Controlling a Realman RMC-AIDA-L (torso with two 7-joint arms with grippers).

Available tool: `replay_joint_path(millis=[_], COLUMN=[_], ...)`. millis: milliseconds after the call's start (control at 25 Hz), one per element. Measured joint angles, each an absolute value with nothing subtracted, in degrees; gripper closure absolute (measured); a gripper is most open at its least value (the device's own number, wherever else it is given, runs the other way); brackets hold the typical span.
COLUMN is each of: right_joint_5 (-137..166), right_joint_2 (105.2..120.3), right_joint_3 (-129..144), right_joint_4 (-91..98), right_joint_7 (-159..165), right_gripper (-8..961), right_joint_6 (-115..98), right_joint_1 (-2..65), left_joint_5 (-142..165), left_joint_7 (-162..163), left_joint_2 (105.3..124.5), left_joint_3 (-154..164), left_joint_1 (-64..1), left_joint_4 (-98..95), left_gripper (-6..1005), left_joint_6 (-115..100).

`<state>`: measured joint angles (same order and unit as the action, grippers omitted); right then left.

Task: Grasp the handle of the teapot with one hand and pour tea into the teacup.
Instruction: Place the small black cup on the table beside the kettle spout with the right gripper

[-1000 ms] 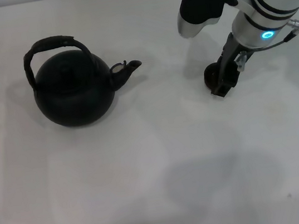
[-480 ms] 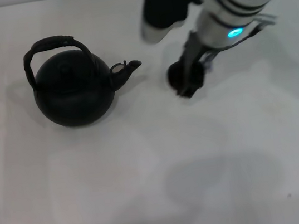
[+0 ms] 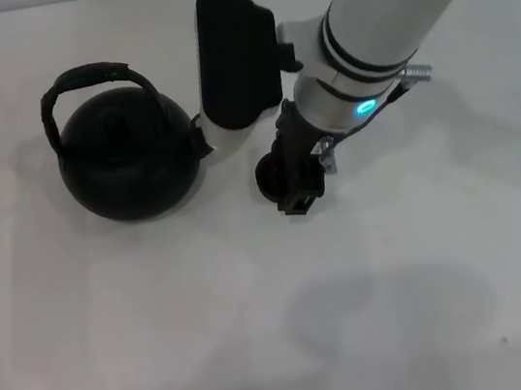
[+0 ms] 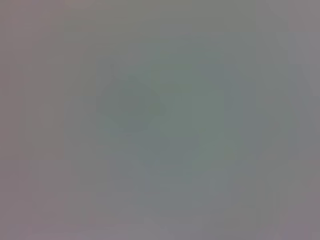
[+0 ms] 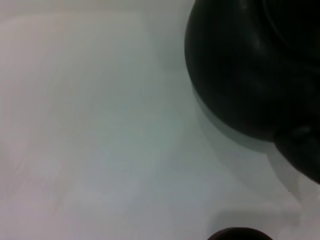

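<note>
Right gripper (image 3: 291, 186), pinching the teacup (image 3: 269, 176), sits just beside the teapot (image 3: 128, 161); handle (image 3: 91, 78) ungrasped, pouring not begun; left gripper unseen.

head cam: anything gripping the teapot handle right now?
No. The handle arches free over the teapot, while the right gripper sits beside the pot at the teacup.

The right arm (image 3: 364, 32) reached across the white table (image 3: 430, 278), its black wrist block (image 3: 235, 56) just beside the teapot (image 3: 123, 161) and covering the spout. The right gripper (image 3: 292, 175) held the teacup (image 3: 271, 179) near the pot. Room lay open above the handle (image 3: 86, 79) and on the pot's left.
</note>
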<state>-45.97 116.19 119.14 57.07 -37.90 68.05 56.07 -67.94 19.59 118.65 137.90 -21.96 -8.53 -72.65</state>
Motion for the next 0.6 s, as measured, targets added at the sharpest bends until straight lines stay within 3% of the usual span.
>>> replay_joint_path(millis=[600], right_joint_5=[-47.04], right_joint_2=[116.19], right_joint_3=[122.40], right_joint_4=[55.84], right_joint_7=[-38.72], right_gripper=[225], right_joint_6=[67.21], right_joint_1=[55.49], left_joint_5=[-67.67], left_joint_7=[19.61], left_joint_2=[118.73], left_joint_3=[137.90], left_joint_1=[-21.93], left_joint_4=[-8.53], left_gripper=[111], left_joint_6=[-72.64])
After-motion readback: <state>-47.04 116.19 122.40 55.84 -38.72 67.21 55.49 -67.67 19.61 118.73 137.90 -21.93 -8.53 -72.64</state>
